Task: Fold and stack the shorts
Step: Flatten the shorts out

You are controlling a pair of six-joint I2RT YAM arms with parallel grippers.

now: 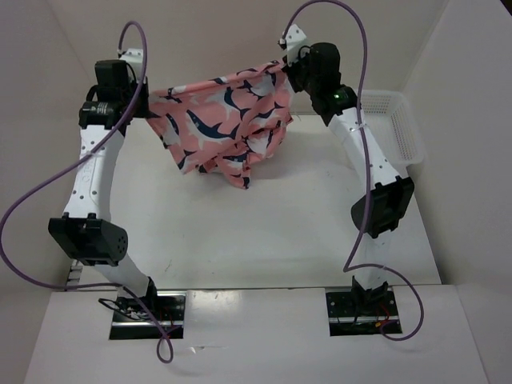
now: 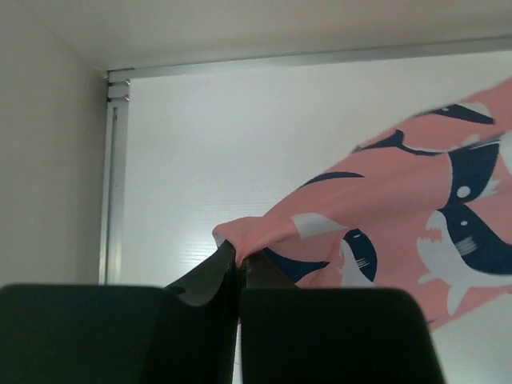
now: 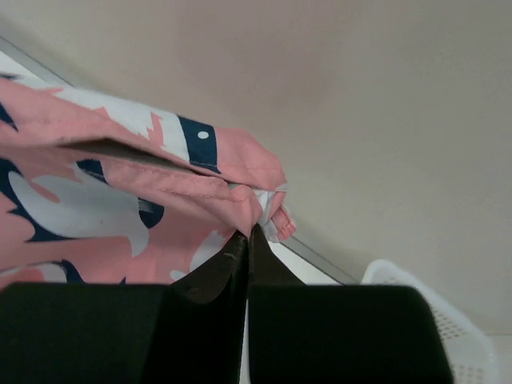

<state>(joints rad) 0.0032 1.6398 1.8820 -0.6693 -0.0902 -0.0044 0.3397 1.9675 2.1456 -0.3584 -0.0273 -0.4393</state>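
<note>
Seen from above, the shorts [image 1: 220, 120] hang spread in the air over the far table [image 1: 240, 232], between the left tool [image 1: 146, 102] and the right tool [image 1: 288, 72]; each wrist view shows its tool closed on a fabric corner, so I judge this the spreading step, and next comes lowering them flat.

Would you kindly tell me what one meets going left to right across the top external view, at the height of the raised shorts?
In order: left hand → shorts → right hand → white mesh basket.
</note>
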